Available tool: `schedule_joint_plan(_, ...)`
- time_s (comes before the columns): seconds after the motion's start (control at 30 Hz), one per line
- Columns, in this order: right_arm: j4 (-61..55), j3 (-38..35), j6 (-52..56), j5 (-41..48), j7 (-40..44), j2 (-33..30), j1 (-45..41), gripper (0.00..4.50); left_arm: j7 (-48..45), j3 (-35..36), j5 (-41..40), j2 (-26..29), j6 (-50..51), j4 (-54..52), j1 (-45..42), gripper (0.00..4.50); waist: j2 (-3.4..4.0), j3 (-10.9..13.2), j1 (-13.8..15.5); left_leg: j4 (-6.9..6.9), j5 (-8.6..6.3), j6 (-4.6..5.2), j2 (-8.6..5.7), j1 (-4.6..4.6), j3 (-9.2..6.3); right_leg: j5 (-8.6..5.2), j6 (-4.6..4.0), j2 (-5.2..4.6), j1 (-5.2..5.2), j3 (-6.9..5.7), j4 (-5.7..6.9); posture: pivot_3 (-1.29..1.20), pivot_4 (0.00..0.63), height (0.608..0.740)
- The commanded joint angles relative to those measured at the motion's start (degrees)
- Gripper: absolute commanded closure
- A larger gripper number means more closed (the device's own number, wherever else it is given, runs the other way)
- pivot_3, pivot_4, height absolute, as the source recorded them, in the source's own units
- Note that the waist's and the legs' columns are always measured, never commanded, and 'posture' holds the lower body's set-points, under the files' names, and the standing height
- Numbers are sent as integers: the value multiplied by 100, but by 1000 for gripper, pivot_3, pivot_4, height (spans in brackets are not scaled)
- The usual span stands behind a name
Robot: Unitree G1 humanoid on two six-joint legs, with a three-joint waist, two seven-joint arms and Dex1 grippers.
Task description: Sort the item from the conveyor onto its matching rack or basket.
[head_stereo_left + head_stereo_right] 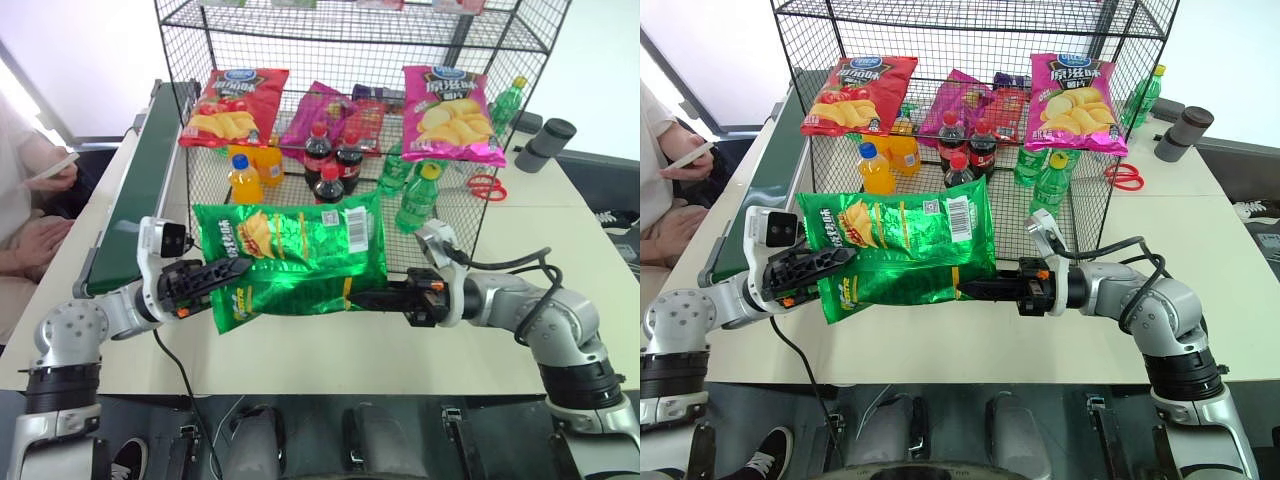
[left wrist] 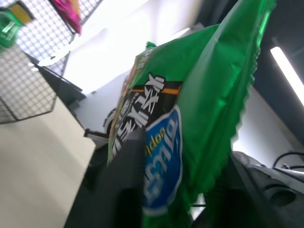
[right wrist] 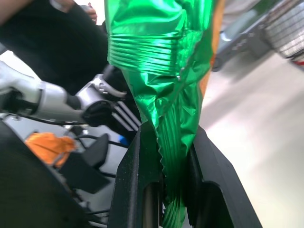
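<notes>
The item, a shiny green crisp bag (image 1: 290,255), hangs in the air above the table's front, just before the black wire rack (image 1: 180,60). My right gripper (image 1: 365,298) is shut on the bag's lower right seam; in the right wrist view the crimped foil sits pinched between its fingers (image 3: 128,190). My left gripper (image 1: 225,272) is at the bag's left edge, its fingers (image 2: 123,190) closed on the blue-logo end of the bag (image 2: 190,118). The dark-green conveyor (image 1: 140,190) runs along the table's left side.
Inside the rack lie a red crisp bag (image 1: 233,105), a purple bag (image 1: 320,112) and a pink bag (image 1: 450,112), with cola (image 1: 335,165), orange (image 1: 245,178) and green bottles (image 1: 415,195). Red scissors (image 1: 487,187) lie to the right. A person (image 1: 25,200) sits at the left.
</notes>
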Motion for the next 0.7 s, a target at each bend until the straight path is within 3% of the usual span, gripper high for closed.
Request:
schedule_joint_plan(0.03,-217,17,-573,-479,140,-169,56,4453,8,295,106,105,-237,-199,78,895,0,0,7,0,0,0,0,0,0,0,0,0,0,0,0,0,150,740)
schedule_joint_plan(0.1,-322,103,-913,-868,136,-310,83,4453,-24,365,240,159,-374,-180,170,19,0,0,3,0,0,0,-1,0,1,0,0,-2,1,0,-1,0,150,740)
schedule_joint_plan(0.3,-607,171,-1690,-1786,150,-786,166,4453,-235,570,758,297,-965,-103,536,0,0,1,-3,-2,0,0,0,0,3,-1,-2,-4,-4,0,-1,0,150,740)
schedule_joint_plan(0.43,-721,159,-2538,-2608,4,-1032,131,4453,-334,590,1525,209,-1998,-214,733,0,0,1,3,-3,0,0,-1,0,4,-4,-7,-8,-4,-1,-3,0,150,740)
schedule_joint_plan(0.7,-1700,-564,-3824,-3129,-1165,-383,2,4453,273,820,2120,-377,-3391,-999,956,0,-1,2,6,-5,-1,0,0,-3,6,0,-1,-14,-3,-1,-6,0,150,740)
